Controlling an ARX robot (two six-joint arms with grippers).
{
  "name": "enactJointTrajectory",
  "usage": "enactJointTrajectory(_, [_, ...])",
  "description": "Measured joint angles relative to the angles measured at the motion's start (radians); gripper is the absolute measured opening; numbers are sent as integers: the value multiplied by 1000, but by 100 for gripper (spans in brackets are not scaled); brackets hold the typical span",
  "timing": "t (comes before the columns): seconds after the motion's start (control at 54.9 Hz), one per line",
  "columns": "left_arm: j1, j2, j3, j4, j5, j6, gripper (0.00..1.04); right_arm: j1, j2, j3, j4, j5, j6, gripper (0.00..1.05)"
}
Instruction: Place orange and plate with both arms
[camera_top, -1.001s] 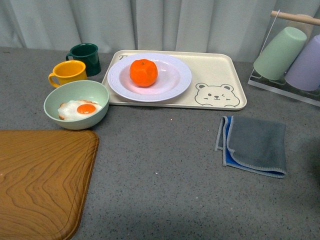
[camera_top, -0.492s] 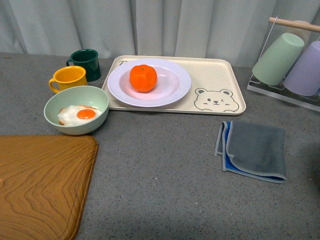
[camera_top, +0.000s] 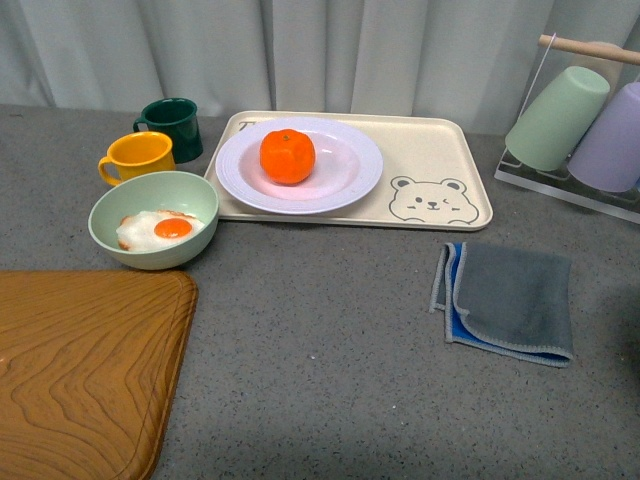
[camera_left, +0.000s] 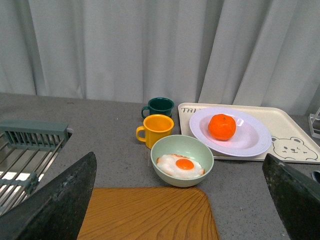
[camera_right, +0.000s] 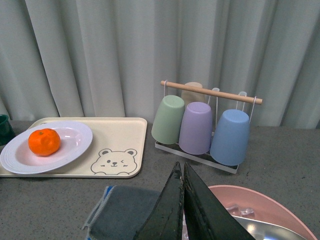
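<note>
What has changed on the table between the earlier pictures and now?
Nothing was moved, grasped or released. The whole scene only sits slightly lower in the front view than a second ago, so the camera shifted. The orange still lies on the plate, on the bear tray.

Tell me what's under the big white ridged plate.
The cream bear tray lies under the white ridged plate, which holds the orange. The tray surface beneath the plate is hidden.

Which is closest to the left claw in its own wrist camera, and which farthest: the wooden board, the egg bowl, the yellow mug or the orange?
From the left gripper, which is open:
1. Wooden board, directly below the fingers.
2. Egg bowl, just past the board's far edge.
3. Yellow mug, behind the bowl.
4. Orange, on the plate, over on the tray; roughly level with the mug in depth, farther sideways.
</note>
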Motion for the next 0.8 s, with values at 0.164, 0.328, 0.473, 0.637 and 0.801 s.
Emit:
enactJointTrajectory(0.164, [0,0,0,0,0,0,98,0,-54,0,-53,0,0,1])
enactJointTrajectory(0.328, [0,0,0,0,0,0,98,0,-96,0,-95,0,0,1])
enactJointTrajectory(0.473, [0,0,0,0,0,0,98,0,-129,0,-129,0,0,1])
enactJointTrajectory(0.637, [0,0,0,0,0,0,98,0,-294,1,-298,-3,0,1])
enactJointTrajectory(0.801, [0,0,0,0,0,0,98,0,-296,1,-303,-3,0,1])
